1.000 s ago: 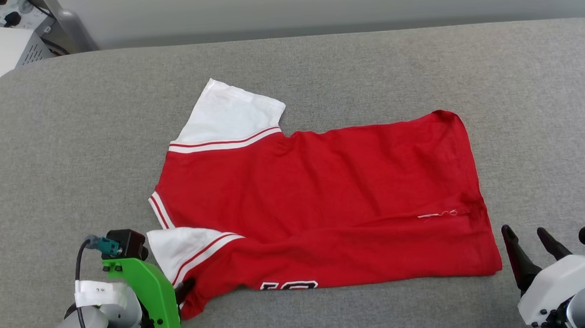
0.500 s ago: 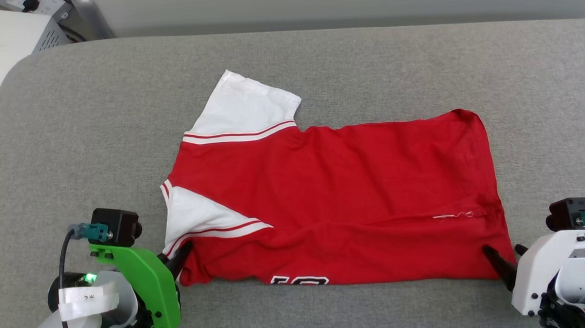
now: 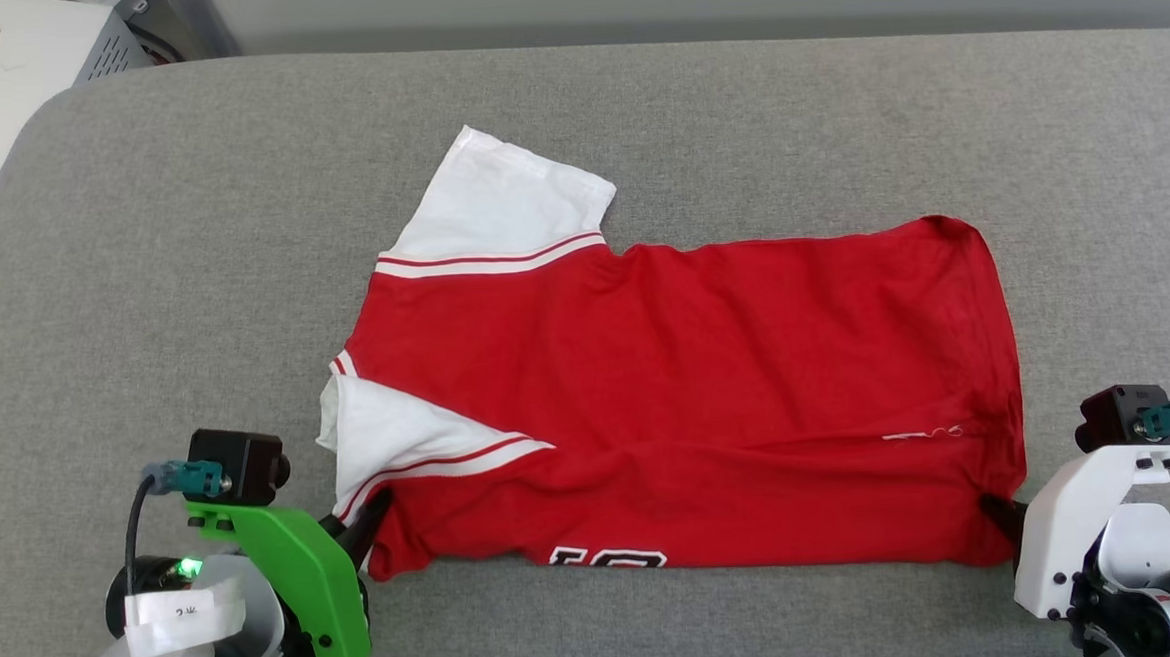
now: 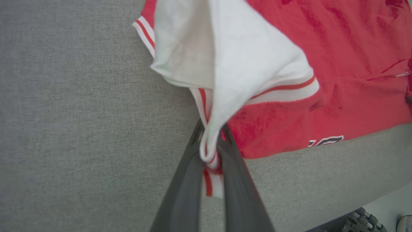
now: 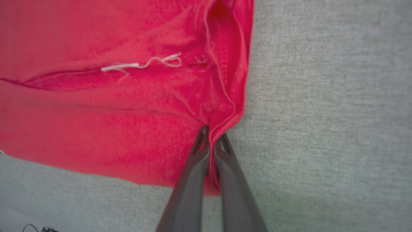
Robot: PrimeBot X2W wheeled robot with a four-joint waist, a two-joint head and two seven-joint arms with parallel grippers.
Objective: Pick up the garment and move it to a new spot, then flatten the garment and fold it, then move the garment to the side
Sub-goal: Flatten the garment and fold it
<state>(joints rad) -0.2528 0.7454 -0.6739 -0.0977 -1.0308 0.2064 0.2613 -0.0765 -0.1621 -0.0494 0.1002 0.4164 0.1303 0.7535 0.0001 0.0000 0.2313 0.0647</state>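
Note:
The garment [image 3: 688, 383] lies spread across the grey cushion, plain red side up, one white sleeve [image 3: 504, 208] pointing away from me and the other white sleeve [image 3: 401, 443] folded over its near left corner. A strip of black print [image 3: 607, 558] peeks out at the near edge. My left gripper [image 3: 364, 515] is shut on the striped sleeve trim [image 4: 209, 158] and lifts that corner. My right gripper [image 3: 995, 512] is shut on the near right hem corner [image 5: 212, 129] of the garment [image 5: 112, 106].
The grey cushion [image 3: 142, 292] extends well beyond the cloth on all sides. A white box [image 3: 3, 109] stands past its far left corner. A loose white thread [image 5: 141, 64] lies on the red cloth near the right hem.
The camera has shifted. The right gripper moved in from open, off the cloth, and shut on the hem corner. The left gripper raised the sleeve corner higher, the white sleeve already folded over the red.

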